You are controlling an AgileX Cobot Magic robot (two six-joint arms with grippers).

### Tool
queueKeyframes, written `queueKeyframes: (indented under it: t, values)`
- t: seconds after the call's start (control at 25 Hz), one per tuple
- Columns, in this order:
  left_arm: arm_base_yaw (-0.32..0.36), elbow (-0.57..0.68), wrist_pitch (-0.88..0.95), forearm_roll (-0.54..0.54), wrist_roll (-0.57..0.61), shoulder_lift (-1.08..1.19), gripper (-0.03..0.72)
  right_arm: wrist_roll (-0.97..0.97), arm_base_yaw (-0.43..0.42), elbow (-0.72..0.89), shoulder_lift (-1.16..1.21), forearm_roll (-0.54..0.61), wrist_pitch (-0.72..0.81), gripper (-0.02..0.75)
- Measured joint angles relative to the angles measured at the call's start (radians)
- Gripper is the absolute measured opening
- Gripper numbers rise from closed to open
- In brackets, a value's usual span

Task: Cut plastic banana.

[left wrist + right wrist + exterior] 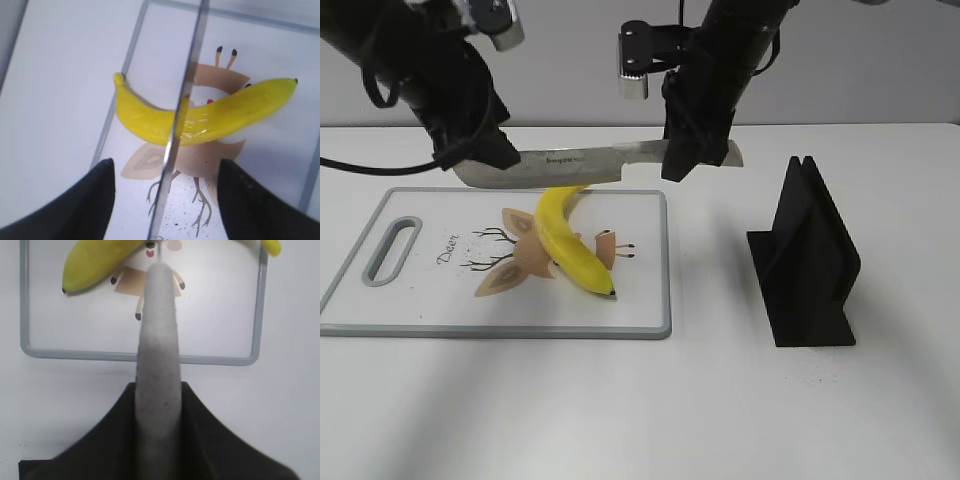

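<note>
- We see the glossy yellow curved plastic banana point(570, 240) lying on the white cutting board with a grey rim and a deer drawing point(642, 300), its dark tip toward the board's near edge.
- Our right gripper point(688, 160) is clamped on the grey handle point(159, 365) of a long steel kitchen knife point(570, 165), fingers closed tight on both sides of it.
- The blade stretches leftward above the banana; from the left wrist camera its thin edge crosses the fruit's middle point(200, 117), though we cannot tell whether it touches.
- Our left gripper point(480, 150) is at the blade's tip end, its dark fingers point(90, 205) spread wide, holding nothing.
- A black slotted plastic stand point(810, 260) sits on the white table point(620, 410), well right of the board.
</note>
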Motion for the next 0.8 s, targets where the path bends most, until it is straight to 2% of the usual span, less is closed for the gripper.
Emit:
queueKeyframes:
  t: [0.12,0.36,0.44,0.64,0.8]
  values:
    - [0.000,0.000,0.004,0.028,-0.102,-0.069,0.627,0.052,0.000,0.022,-0.039,-0.007,0.001,0.179]
    - [0.000,0.001,0.007,0.257,-0.488,-0.186,0.621,0.333,0.000,0.027,-0.159,-0.024,0.002,0.179]
    - [0.007,0.001,0.011,0.303,-0.612,-0.218,0.619,0.447,0.000,0.027,-0.208,-0.046,0.003,0.179]
    - [0.079,0.001,0.096,0.336,-0.891,-0.266,0.611,0.825,-0.001,0.027,-0.318,-0.126,0.005,0.179]
    - [0.146,0.001,0.195,0.374,-1.036,-0.300,0.599,1.105,-0.011,0.033,-0.364,-0.147,0.005,0.179]
